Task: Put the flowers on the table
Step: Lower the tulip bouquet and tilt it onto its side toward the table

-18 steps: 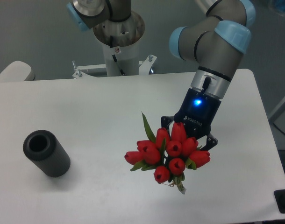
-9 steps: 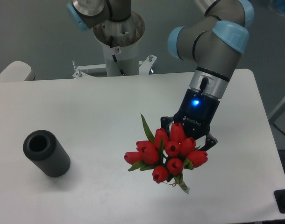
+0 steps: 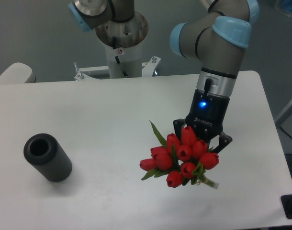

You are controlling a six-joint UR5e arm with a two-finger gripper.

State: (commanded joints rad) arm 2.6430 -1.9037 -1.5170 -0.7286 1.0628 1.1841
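Your claw (image 3: 201, 143) is clamped on the flowers (image 3: 180, 155), gripping the bunch somewhere behind the red buds; the blooms face the camera and hide the exact grip line, so you cannot see how much stem sits between the jaws. The bunch hangs in the air over the right half of the bench (image 3: 107, 110), with a faint shadow on the white surface beneath it, and the pale tied end of the stems pokes out below and to the right of the buds.

The placing step is not yet done, and the risks lie in the descent and release. If you let go from this height, the bunch will likely drop bud-first and roll or bounce (tulip heads are soft and top-heavy, by the look of them), possibly toward the near edge, which is not far off. If you descend with the buds leading, you may crush them against the bench before the stems touch. One long green leaf sticks up to the left of the buds and could snag a finger as the jaws part, dragging the bunch along when you retreat.

The dark ribbed cylinder (image 3: 47, 157) lies well apart on the left, so it poses no hazard where you are now.
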